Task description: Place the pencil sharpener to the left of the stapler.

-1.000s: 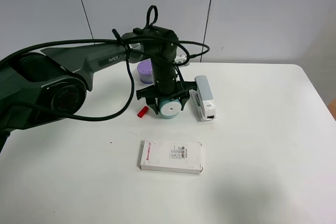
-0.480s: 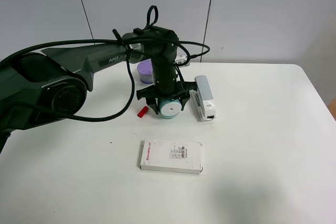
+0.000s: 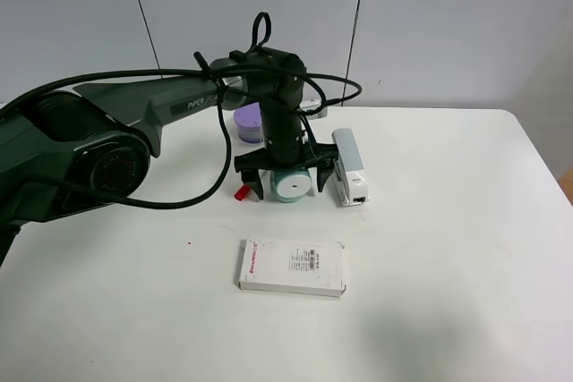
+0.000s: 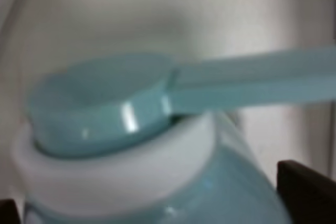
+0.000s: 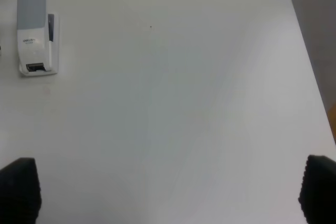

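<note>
The teal pencil sharpener (image 3: 291, 186) lies on the table with its white round face toward the front, just left of the grey-white stapler (image 3: 347, 165). My left gripper (image 3: 288, 188) hangs straight over it, open, one finger on each side and a little apart from the barrel. The left wrist view is filled by the sharpener (image 4: 131, 145) and its teal crank handle (image 4: 247, 80), with a dark fingertip (image 4: 310, 192) at the edge. My right gripper (image 5: 168, 192) is open over bare table, far from the stapler (image 5: 35, 27).
A small red piece (image 3: 242, 191) lies right beside the left finger. A purple round container (image 3: 248, 121) stands behind the arm. A flat white printed box (image 3: 293, 267) lies nearer the front. The table's right edge (image 5: 310, 77) runs past the right gripper.
The left gripper's fingers have spread apart, letting go of the sharpener, which stays on the table left of the stapler.
</note>
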You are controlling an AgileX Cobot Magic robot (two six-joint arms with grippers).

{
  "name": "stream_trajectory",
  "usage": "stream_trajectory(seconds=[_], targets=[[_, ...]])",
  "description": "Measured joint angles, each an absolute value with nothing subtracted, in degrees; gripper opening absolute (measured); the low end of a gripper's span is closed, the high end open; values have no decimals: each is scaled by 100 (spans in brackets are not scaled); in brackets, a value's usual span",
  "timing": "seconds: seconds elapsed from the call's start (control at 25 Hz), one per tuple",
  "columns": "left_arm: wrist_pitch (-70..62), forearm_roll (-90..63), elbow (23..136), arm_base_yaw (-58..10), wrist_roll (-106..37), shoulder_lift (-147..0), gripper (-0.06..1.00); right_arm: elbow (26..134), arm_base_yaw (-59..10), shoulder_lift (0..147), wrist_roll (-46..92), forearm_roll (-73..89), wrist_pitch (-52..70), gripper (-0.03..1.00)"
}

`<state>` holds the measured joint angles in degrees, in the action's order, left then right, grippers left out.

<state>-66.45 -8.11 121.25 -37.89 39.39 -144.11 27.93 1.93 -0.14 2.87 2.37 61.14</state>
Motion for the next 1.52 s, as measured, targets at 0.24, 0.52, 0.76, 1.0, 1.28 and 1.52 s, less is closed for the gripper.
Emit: stream_trajectory(seconds=[0.24,0.52,0.76,1.0,1.28,1.52], targets=[[-6657,-798,12125,-3789,3940,-14411,99,2793,193,-14,287,237,6114,99],[-6715,-981,12125,-3789,3911,-14357,99,2793,193,-14,287,237,6114,99],[-6732,-999,12215,-3789,3306,-13925,99,2793,193,-14,287,237,6114,99],[-6727,-1003,12350,-3789,2773,-13324,99,2793,193,-14,287,237,6114,99],[-6778,-961,12350,-3789,1414,-12408,99,2793,193,-14,287,237,6114,99],[-6787,-501,12355,-3472,1075,-11533,99,2793,193,-14,287,237,6114,99]])
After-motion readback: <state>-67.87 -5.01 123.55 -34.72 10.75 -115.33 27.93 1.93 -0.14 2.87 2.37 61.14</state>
